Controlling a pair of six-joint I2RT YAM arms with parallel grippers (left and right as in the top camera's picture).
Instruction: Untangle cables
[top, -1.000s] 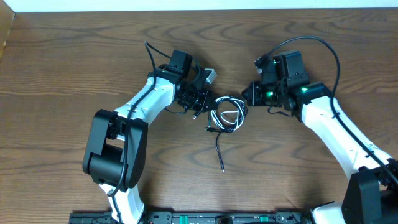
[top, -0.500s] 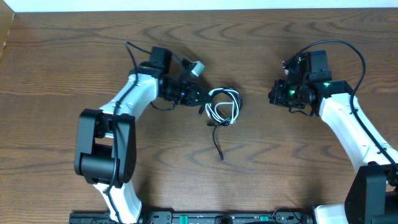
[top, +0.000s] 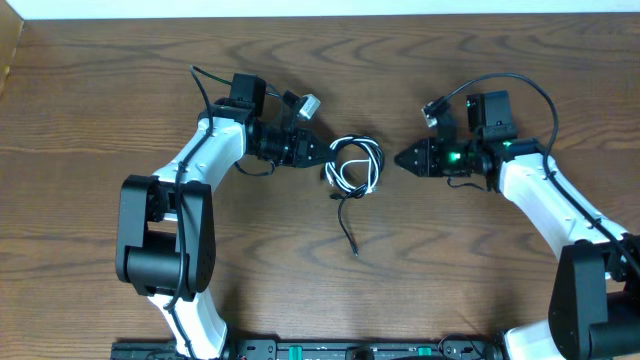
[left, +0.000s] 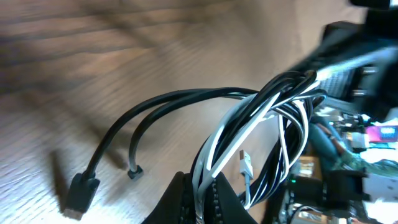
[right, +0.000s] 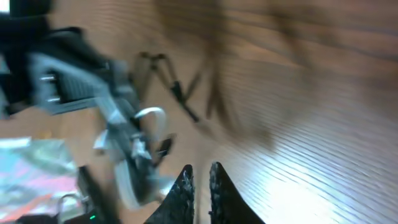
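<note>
Left jaws clenched on both cables (left: 267, 109), black and white looped together mid-desk (top: 100, 100). Right jaws beyond them are nearly closed, holding nothing. Pulling now probably just drags or tightens the whole knot, since both cords are pinched together.

Overhead even, bright, sharp; right wrist view motion-blurred; soft shadow under cables (left: 280, 93); glare on table (right: 311, 186).
</note>
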